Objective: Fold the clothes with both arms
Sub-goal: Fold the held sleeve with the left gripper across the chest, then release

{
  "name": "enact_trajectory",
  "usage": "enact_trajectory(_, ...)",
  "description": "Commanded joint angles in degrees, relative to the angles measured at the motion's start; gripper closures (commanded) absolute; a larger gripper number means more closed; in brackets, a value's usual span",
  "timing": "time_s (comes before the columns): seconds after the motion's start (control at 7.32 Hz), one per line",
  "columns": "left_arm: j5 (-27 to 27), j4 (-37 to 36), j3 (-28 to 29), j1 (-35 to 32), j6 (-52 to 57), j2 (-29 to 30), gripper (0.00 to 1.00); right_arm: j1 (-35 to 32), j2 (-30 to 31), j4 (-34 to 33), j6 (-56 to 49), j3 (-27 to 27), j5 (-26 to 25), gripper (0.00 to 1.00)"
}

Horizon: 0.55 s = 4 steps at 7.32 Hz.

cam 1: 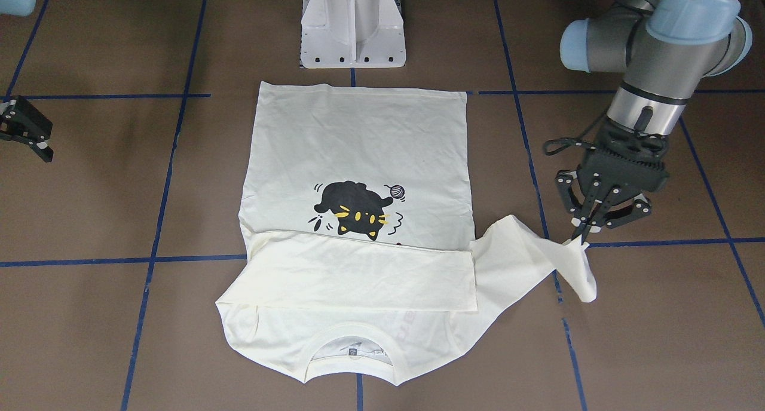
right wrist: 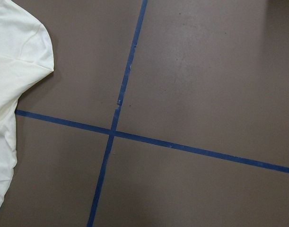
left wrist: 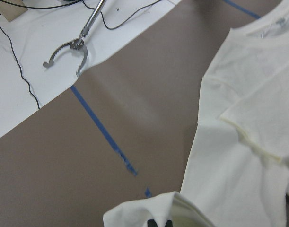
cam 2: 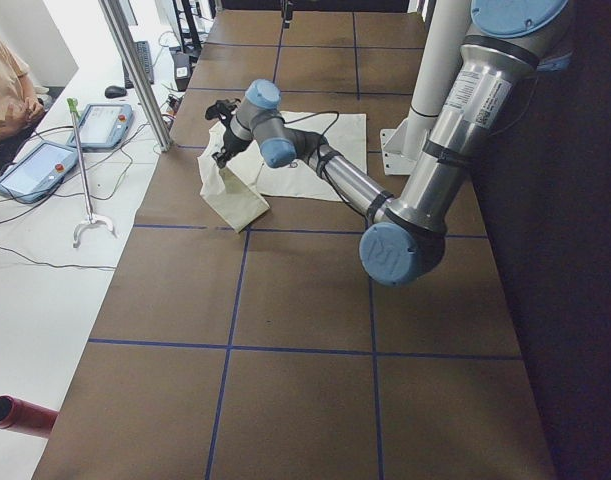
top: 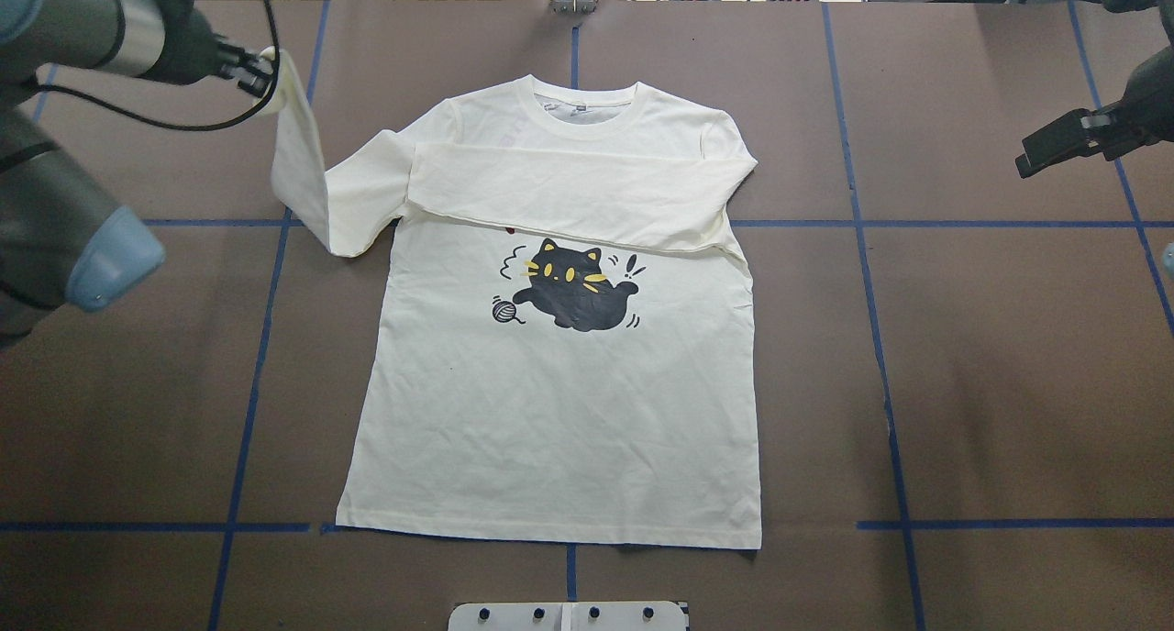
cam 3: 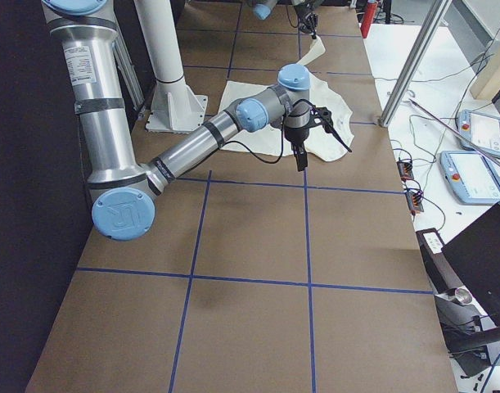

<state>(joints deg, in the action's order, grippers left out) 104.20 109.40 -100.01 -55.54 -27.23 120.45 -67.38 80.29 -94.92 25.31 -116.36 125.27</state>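
Your L gripper (cam 1: 583, 235) pinches the cuff (cam 1: 575, 248) of the shirt's (top: 550, 411) loose sleeve (cam 1: 526, 258), raised off the tabletop (top: 1009, 383); R gripper (cam 1: 27, 130) spread, empty, well apart; shirt flat, print up, other sleeve (cam 1: 358, 276) folded across chest; risk: thin pinch slips, sleeve lands crooked.

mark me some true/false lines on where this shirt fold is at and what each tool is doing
1. The left tool pinches the end of the lifted sleeve of the shirt. True.
2. The right tool grips the shirt's hem. False: it is open, holds nothing and sits off to the side, clear of the shirt.
3. The folded sleeve lies across the chest, between the collar and the cat print. True.
4. The shirt lies print side down. False: the cat print faces up.
5. The collar is the end nearest the white pedestal base. False: the hem is nearest it and the collar is at the far end.
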Motion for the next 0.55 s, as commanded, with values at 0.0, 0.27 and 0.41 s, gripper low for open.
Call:
enact_trajectory(0.0,-9.31,-10.15,3.66,6.27,-19.26,17.04,1.0,-0.38,0.04,-0.09,0.09,0.08,-0.02,0.0)
enact_trajectory(0.27,-30.26,-9.47,14.09,20.22,-29.08,25.86,1.0,-0.47,-0.05,-0.18,0.18,0.35,-0.11,0.0)
enact_trajectory(0.41,-35.68,-9.12,16.66,24.21,-29.98,26.94,1.0,-0.64,-0.05,-0.27,0.27,0.44,-0.11,0.0)
